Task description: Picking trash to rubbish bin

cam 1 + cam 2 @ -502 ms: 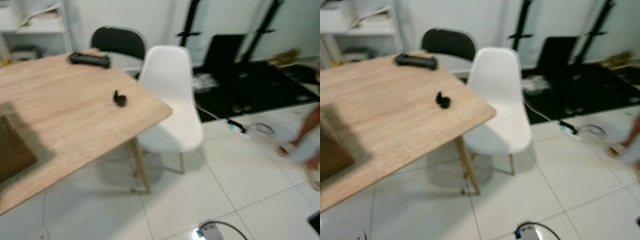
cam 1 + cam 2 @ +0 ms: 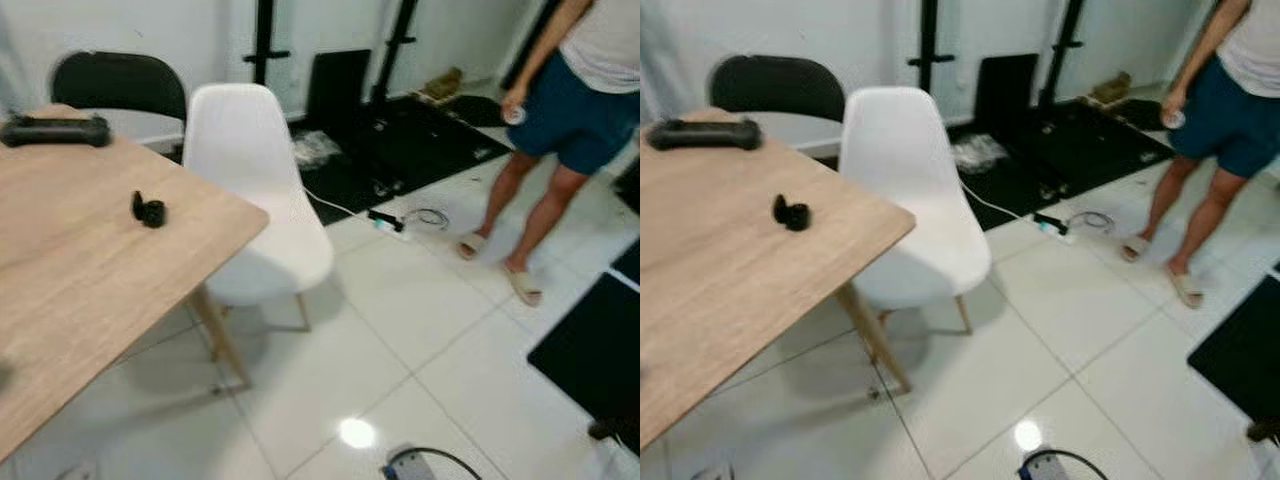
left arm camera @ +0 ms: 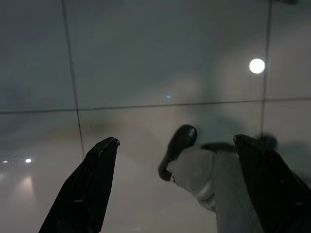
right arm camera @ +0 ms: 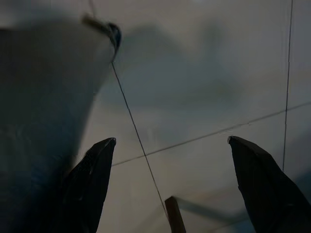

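We look down past the corner of a light wooden table (image 2: 70, 280), which carries a small black object (image 2: 149, 210) near its edge and a long black controller-like device (image 2: 55, 131) further back. A white moulded plastic chair (image 2: 255, 190) is tucked just beside the corner, with a black folding chair (image 2: 118, 85) behind it. On the white tiled floor (image 2: 400, 350) a white cable (image 2: 345, 207) runs to a power strip (image 2: 386, 221) at the edge of a black mat (image 2: 420, 140). A person in dark blue shorts (image 2: 570, 110) stands to our right, holding something small, perhaps a cup. We cannot make out any trash or rubbish bin. Our left gripper (image 3: 175, 145) hangs released above the floor, and our right gripper (image 4: 172, 145) likewise hangs with fingers spread
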`<state>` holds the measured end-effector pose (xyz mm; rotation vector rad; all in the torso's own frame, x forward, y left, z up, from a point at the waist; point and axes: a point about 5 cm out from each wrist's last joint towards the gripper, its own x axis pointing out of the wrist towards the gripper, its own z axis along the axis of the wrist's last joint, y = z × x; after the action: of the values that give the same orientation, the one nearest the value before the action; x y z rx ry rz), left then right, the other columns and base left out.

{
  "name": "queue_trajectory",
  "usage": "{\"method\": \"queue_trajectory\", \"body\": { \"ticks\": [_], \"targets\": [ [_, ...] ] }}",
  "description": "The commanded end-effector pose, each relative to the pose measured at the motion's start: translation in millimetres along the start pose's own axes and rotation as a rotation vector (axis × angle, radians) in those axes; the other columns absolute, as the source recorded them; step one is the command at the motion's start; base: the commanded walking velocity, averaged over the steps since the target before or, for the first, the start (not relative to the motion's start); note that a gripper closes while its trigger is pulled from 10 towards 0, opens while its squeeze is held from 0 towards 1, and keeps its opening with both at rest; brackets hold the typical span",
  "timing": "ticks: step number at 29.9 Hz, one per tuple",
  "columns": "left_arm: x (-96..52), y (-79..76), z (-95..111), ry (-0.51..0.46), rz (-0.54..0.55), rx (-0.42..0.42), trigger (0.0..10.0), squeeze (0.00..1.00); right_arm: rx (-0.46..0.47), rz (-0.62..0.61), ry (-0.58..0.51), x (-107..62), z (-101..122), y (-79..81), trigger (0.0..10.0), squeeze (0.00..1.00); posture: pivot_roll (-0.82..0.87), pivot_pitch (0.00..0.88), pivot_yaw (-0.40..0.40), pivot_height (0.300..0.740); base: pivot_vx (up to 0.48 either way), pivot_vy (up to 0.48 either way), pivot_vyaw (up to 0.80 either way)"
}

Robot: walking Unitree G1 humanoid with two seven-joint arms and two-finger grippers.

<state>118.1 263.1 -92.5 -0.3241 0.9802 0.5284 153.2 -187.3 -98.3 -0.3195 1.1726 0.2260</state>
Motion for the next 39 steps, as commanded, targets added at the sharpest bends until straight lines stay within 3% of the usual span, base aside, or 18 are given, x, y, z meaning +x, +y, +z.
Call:
{"method": "queue_trajectory", "body": {
  "ticks": [1,16,39],
  "targets": [
    [-0.3,-2.1,-4.6,0.018,-0.005,0.010,10.0,0.00,-0.002,0.022,0.015,0.2,-6.3,6.0,10.0,0.00,0.19,0.069,-0.062,0.740,0.000,0.000,-0.80],
    [-0.9,-4.6,-9.8,0.029,-0.010,0.005,10.0,0.00,0.003,0.025,0.002,0.8,1.6,7.2,10.0,0.00,0.17,0.080,-0.058,0.740,0.000,0.000,-0.80],
    [-0.3,-10.6,-10.0,0.032,-0.026,0.012,10.0,0.00,0.014,0.011,0.015,0.0,-5.0,2.8,10.0,0.00,0.16,0.076,-0.064,0.740,0.000,0.000,-0.80]
  ]
}}
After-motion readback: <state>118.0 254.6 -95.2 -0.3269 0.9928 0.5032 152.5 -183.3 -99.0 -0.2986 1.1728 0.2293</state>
